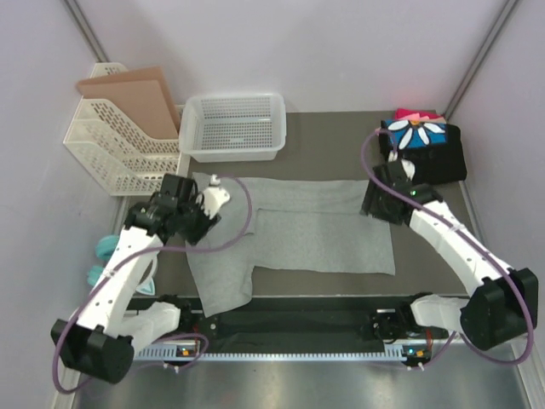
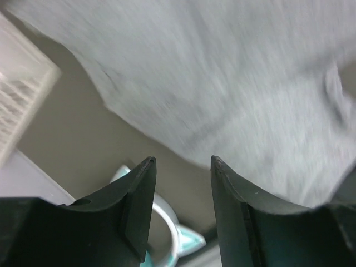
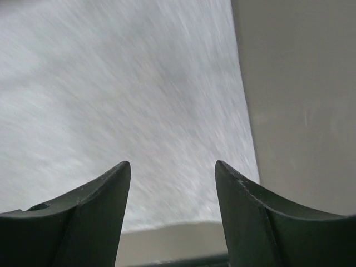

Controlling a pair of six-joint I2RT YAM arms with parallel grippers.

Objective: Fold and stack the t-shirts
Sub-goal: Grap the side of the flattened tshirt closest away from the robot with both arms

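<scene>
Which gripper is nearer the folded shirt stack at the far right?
Right. The right gripper hovers beside the stack, over the grey shirt's right edge; the left gripper is at the shirt's left side.

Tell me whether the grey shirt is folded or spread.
Partly folded: the grey shirt lies flat, one layer overlapping, a flap sticking out.

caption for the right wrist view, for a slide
Open right fingers poised over the grey t-shirt, table alongside

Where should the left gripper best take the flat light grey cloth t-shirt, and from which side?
The light grey cloth t-shirt lies flat, so probably pinch its far-left corner, sliding in from the left edge; the open left gripper is close.
</scene>
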